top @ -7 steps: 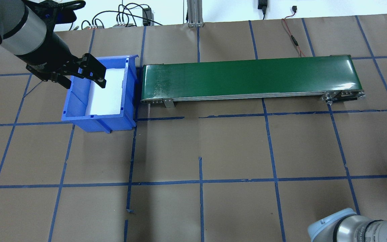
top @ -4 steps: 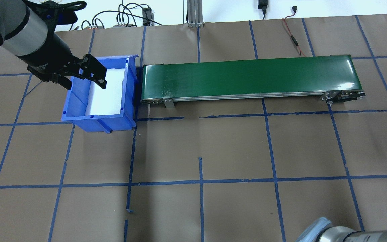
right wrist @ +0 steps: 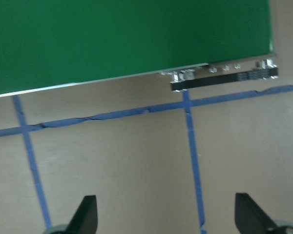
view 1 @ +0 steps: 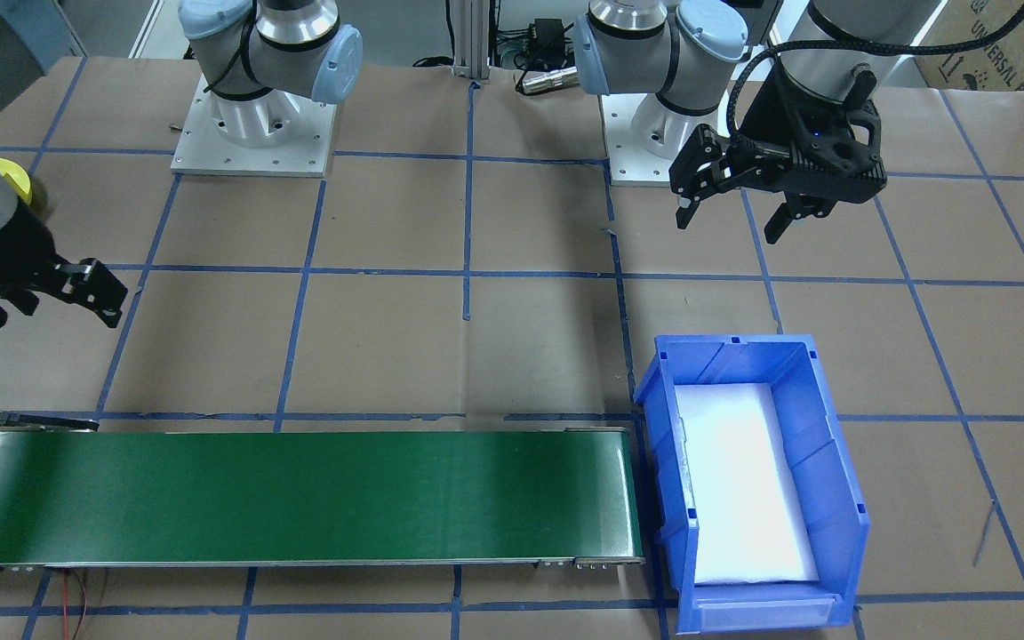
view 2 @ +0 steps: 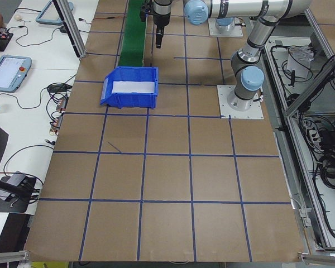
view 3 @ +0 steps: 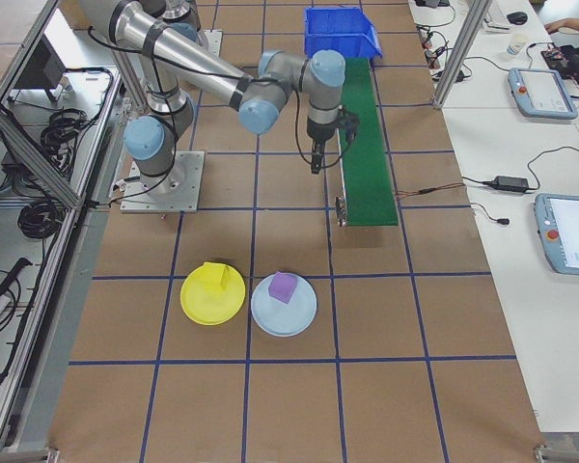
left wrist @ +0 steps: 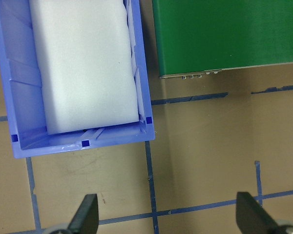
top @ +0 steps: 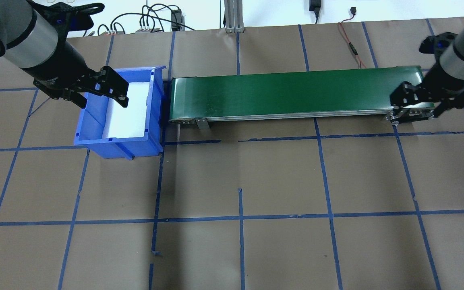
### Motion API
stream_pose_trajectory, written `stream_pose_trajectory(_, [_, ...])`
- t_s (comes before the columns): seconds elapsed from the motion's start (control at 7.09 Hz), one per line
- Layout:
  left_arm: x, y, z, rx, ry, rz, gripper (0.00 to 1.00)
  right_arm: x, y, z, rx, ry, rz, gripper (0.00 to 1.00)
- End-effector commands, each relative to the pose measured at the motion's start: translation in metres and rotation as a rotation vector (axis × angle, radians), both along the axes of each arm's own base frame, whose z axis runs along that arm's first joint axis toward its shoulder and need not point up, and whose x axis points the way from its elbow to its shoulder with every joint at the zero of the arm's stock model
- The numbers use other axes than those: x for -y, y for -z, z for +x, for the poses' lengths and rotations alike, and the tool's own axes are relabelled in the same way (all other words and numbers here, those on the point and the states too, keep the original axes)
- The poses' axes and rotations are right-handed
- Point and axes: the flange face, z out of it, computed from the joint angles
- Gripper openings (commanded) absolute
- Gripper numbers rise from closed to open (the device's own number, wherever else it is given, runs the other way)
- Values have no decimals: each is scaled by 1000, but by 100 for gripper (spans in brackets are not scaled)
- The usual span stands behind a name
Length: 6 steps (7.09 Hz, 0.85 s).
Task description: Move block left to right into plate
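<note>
In the exterior right view a purple block lies on a pale blue plate, and a yellow block lies on a yellow plate beside it. No block shows in the blue bin or on the green conveyor belt. My left gripper hangs open near the bin with nothing between its fingers. My right gripper is open and empty above the belt's right end; its wrist view shows the belt edge and bare paper.
The bin is lined with a white foam pad and sits against the belt's left end. Brown paper with blue tape lines covers the table. Cables run along the far edge. The yellow plate peeks out behind the right arm.
The right arm has swung in from the lower right corner, and its gripper now hangs over the belt's right end. The left gripper has hardly moved.
</note>
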Motion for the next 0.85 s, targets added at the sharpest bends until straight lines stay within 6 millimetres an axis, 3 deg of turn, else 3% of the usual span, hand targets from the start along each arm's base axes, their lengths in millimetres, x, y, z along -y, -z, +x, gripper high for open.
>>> stream_pose_trajectory(0.0, [-2,5,-2,-1,4,11,100,2,-75,105,116,35,21,100])
stream_pose_trajectory(0.28, [-1,5,-2,-1,3,10,100,-17,-102,157,54,-43,29,100])
stream_pose_trajectory(0.56, [-2,5,-1,1,3,8,100,-12,-100,151,53,-32,44,100])
stream_pose_trajectory(0.71, [-1,5,-1,1,3,10,100,-9,-98,137,55,-8,46,100])
